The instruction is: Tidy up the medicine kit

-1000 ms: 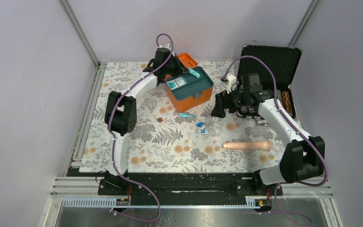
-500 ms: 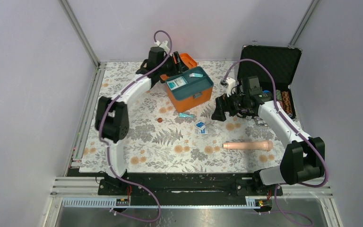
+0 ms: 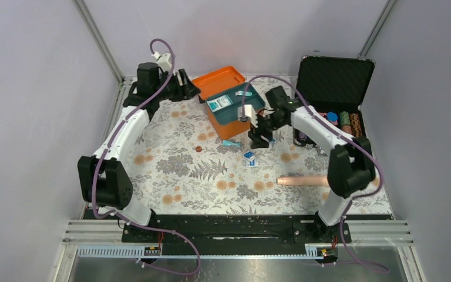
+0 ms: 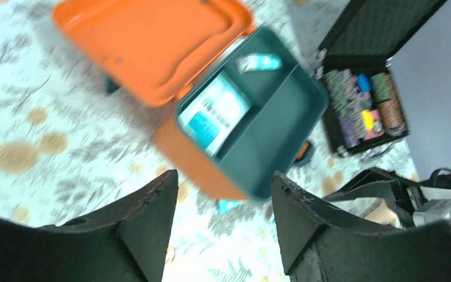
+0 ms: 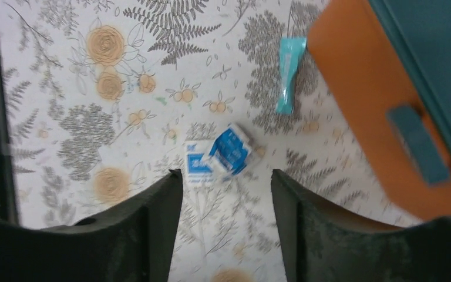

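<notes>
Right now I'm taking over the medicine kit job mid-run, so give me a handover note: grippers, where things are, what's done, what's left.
Left gripper: open, empty, beside the open lid.
Right gripper: open, empty, above the blue-white packets on the cloth.
Orange box: at the far side of the cloth.
Done: a large packet and a small sachet lie in its tray.
Left: the blue-white packets and a teal sachet, both on the cloth before the box.

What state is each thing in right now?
Orange box, lid open.
Black case, lid open.
Left claw, open, empty.
Right claw, open, empty.
Teal packet, lying loose, not put away.
Blue-and-white packets, lying loose, not put away.
</notes>
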